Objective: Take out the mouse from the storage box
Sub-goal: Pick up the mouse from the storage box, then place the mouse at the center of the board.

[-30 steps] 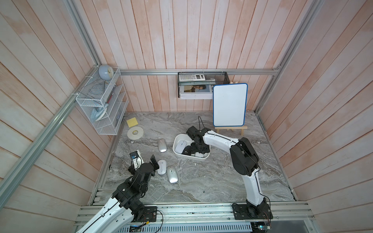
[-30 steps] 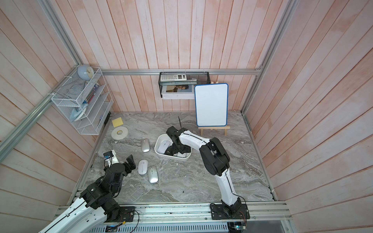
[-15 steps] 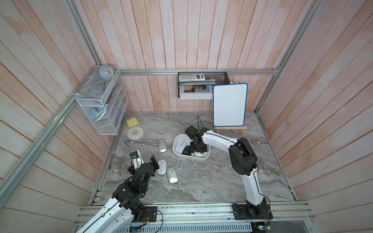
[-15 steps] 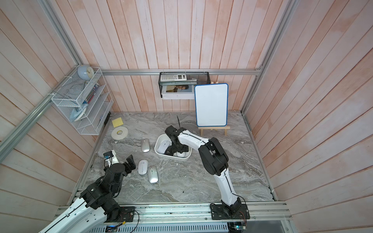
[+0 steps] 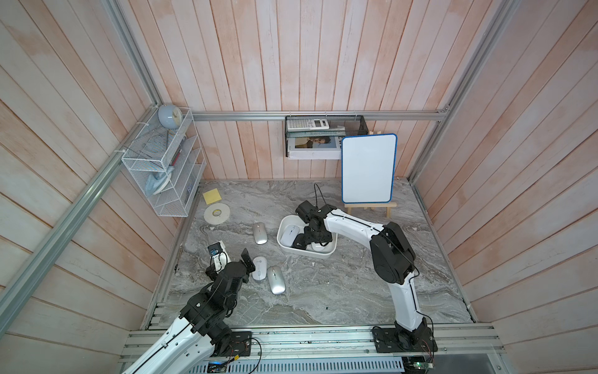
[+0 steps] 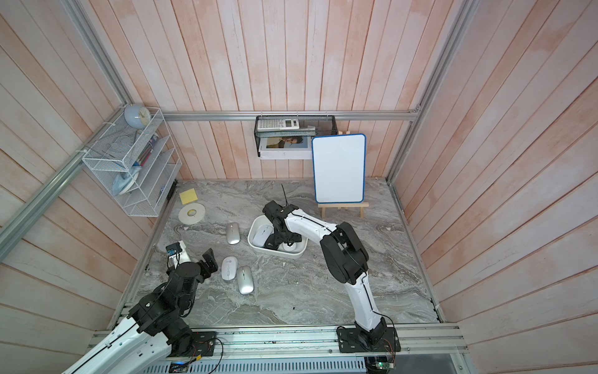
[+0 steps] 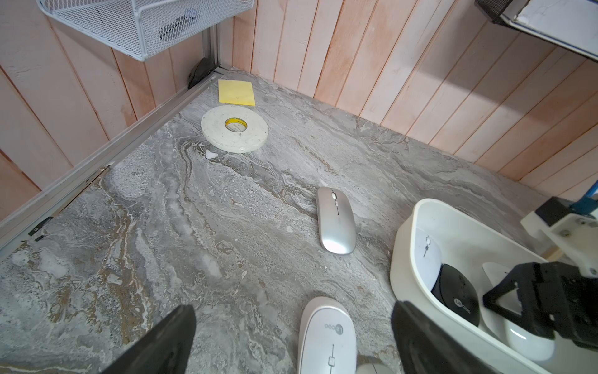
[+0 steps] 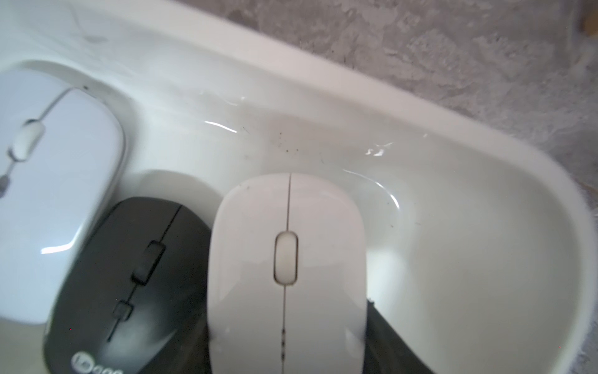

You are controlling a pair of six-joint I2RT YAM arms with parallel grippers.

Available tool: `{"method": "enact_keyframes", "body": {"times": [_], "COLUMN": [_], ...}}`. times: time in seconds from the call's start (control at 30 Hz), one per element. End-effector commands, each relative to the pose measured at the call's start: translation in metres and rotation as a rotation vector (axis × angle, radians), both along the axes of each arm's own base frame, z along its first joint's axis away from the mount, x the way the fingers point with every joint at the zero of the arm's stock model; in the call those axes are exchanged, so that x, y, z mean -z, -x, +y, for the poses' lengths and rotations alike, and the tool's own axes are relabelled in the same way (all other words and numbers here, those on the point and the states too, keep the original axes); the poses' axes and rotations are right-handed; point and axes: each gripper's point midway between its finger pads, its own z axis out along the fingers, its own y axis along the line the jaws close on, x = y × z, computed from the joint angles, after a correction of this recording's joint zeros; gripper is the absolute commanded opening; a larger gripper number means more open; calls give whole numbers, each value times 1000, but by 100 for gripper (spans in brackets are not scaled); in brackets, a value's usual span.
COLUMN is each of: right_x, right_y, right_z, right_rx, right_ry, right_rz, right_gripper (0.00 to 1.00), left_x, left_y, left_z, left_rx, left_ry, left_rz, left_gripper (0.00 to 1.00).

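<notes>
White plastic box (image 5: 310,255) sits mid-table (image 5: 323,291), and the right gripper (image 5: 316,243) is down inside it, its fingers (image 8: 382,330) pinching the flanks of the cream mouse (image 8: 286,259), which lies in the box with its wheel facing up. Touching its side is the black mouse (image 7: 456,291), with a white badge near its tail that reads Lecoo. A pale mouse (image 8: 48,155) lies on the black one's other side, overlapping its edge. Over on the table, the left gripper (image 7: 291,311) hangs spread wide above a white mouse (image 7: 326,340), also marked Lecoo. The tape roll (image 7: 234,129) shows a yellow core label, its print too small to read.
</notes>
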Motion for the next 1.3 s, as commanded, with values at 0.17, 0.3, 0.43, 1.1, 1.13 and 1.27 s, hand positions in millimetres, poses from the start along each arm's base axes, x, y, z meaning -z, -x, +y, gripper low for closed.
{"method": "enact_keyframes", "body": {"times": [0.17,0.3,0.43,1.1,1.13,1.27], "right_x": [-58,-72,-82,-27,-23,-11], "right_y": [2,9,23,134,138,150], "right_z": [5,10,15,77,78,83], "right_rx": [-35,-51,-78,-214,-220,-245], "right_ry": [-22,-35,-32,-206,-201,-178], "right_rz": [-111,-128,-138,8,15,25], "right_gripper": [51,51,51,51,51,50], "left_x": [-1,-2,-3,-8,-9,-10], "left_y": [-1,0,0,7,7,8], "left_z": [2,2,3,13,14,16], "left_rx": [-8,-8,-12,-43,-46,-54], "left_ry": [-7,-6,-2,7,7,10], "left_rz": [-10,-10,-12,-33,-35,-42], "left_gripper": [100,100,100,100,100,100]}}
